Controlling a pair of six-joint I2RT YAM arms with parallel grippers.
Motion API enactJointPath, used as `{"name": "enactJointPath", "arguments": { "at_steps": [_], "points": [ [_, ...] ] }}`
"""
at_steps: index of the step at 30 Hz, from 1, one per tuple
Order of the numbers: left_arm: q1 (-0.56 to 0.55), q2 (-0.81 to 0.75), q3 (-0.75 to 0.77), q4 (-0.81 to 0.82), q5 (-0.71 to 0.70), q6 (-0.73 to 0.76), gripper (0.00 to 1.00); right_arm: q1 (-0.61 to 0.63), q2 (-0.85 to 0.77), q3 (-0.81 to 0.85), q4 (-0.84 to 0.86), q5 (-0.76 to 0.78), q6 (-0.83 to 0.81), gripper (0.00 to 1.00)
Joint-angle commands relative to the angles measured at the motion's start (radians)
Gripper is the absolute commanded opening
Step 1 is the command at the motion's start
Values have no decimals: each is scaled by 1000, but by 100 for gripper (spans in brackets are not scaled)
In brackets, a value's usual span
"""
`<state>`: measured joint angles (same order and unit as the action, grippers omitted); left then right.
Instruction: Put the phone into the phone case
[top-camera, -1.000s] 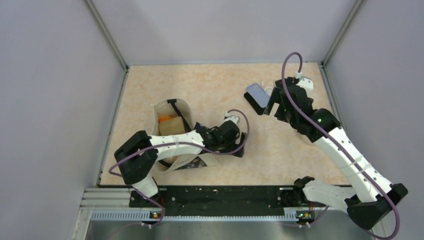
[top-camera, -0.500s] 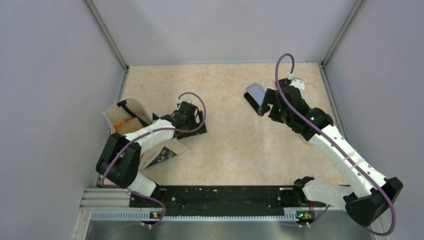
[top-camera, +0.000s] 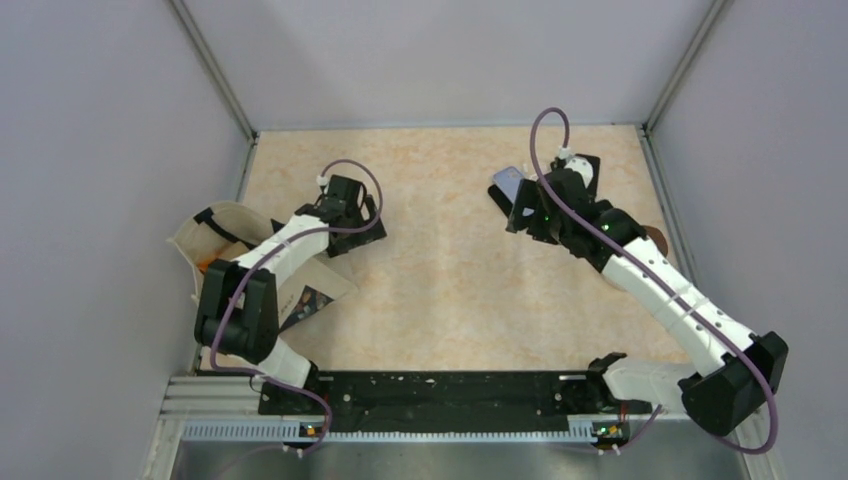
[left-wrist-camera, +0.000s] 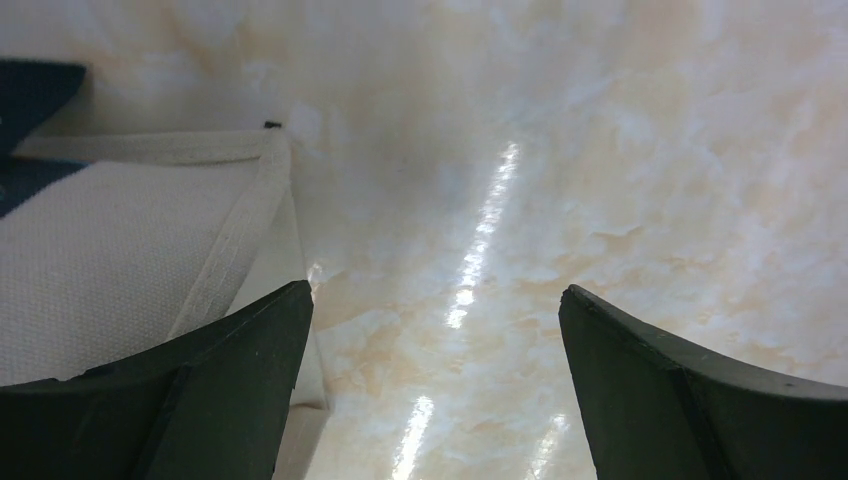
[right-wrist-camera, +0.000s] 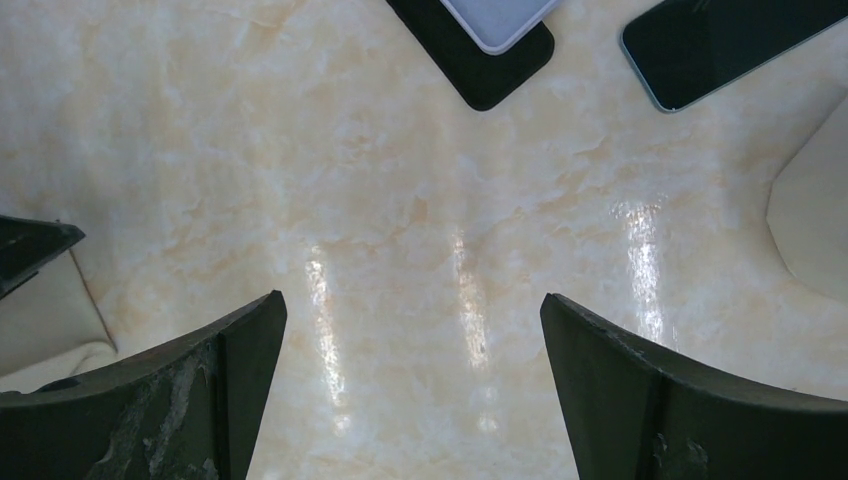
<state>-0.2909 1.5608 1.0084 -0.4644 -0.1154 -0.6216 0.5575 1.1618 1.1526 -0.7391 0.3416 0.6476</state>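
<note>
So, phone (right-wrist-camera: 725, 40): lay flat on the table (top-camera: 450, 290), dark screen up, not touching the phone case.
phone case (right-wrist-camera: 497, 15): pale lilac, rested on a black slab (right-wrist-camera: 495, 75) at the table's far right.
right pincer (right-wrist-camera: 411, 300): released, fingers spread, empty, above bare table near both.
left pincer (left-wrist-camera: 435, 295): released, empty, beside the hem of a cream cloth bag (left-wrist-camera: 120, 240).
</note>
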Motion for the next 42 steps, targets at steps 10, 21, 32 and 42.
{"name": "enactJointPath", "arguments": {
  "at_steps": [10,21,32,42],
  "points": [
    [-232,-72,274,-105,62,99,99,-188,229,60,160,-45,17,96],
    [-308,-218,204,-146,73,84,96,-388,601,158,387,-113,43,66],
    [-308,-282,168,-158,71,94,95,-395,788,218,442,-148,35,47],
    [-308,-289,151,-155,66,85,95,-397,800,191,483,-164,49,9]
  ]
}}
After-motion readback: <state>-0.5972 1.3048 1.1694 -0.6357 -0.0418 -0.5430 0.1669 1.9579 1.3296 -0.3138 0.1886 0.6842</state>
